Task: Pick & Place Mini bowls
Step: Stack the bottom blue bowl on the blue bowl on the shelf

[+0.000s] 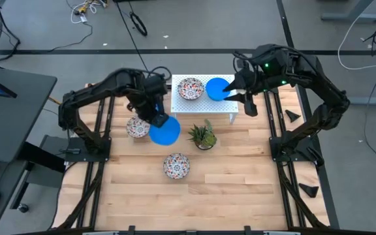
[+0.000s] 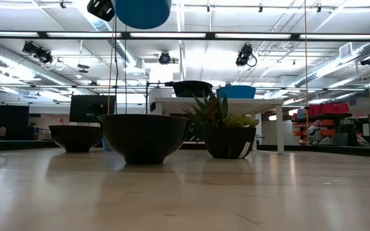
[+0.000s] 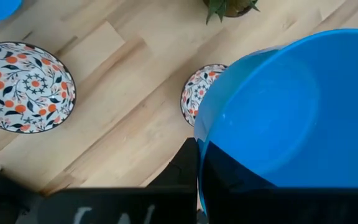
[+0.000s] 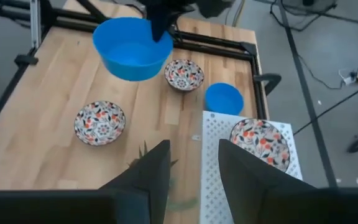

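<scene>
While aloft, blue bowl (image 1: 165, 131) empty.

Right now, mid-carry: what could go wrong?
1. The left tool pinches the held blue bowl by its rim only, high over the table. A slip could drop it onto the patterned bowl or the plant.
2. The right tool hangs open beside the rack bowl on the white rack. A swing might knock it off.

**Wood, gloss and perforated white**

The table (image 1: 227, 176) is pale, smooth butcher-block wood. The blue bowl (image 3: 291, 106) looks like glossy plastic; the floral bowls (image 3: 23, 87) have a smooth glazed look. The white stand (image 4: 219, 134) is perforated and matt.
</scene>
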Robot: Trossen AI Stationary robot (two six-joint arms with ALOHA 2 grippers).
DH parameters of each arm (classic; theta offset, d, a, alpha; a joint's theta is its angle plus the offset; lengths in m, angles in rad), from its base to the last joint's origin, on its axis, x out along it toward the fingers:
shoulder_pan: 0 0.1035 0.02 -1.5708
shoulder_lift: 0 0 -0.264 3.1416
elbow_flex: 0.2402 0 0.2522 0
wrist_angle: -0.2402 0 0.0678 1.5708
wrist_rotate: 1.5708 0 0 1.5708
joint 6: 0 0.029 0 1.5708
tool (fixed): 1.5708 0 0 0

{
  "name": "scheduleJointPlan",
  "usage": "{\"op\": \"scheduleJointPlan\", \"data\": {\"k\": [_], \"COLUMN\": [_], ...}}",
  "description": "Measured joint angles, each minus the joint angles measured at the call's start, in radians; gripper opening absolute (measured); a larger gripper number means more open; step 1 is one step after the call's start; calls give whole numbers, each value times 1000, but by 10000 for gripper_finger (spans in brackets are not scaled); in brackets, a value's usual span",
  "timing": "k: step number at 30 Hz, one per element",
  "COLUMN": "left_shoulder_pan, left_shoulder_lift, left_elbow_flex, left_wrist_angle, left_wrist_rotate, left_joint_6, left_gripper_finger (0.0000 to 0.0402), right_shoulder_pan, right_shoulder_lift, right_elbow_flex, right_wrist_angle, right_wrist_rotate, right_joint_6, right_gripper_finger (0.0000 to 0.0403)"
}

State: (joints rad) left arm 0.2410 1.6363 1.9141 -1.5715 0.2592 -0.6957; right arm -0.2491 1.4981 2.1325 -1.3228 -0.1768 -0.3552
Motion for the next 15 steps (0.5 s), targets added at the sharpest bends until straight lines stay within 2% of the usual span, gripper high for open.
{"op": "scheduleJointPlan", "data": {"k": [4, 9, 15], "left_shoulder_pan": [16, 25, 38], "left_shoulder_lift": [0, 0, 0], "left_elbow_flex": [0, 0, 0], "left_wrist_angle": [0, 0, 0], "left_wrist_rotate": [0, 0, 11], "left_joint_6": [0, -5, -20], "left_gripper_finger": [3, 3, 3], "right_shoulder_pan": [17, 62, 123], "right_shoulder_lift": [32, 83, 120], "right_elbow_flex": [0, 0, -1], "right_wrist_angle": [-5, 12, 77], "right_wrist_rotate": [-5, -67, -68], "right_joint_6": [-19, -74, -134], "right_gripper_finger": [137, 141, 188]}}
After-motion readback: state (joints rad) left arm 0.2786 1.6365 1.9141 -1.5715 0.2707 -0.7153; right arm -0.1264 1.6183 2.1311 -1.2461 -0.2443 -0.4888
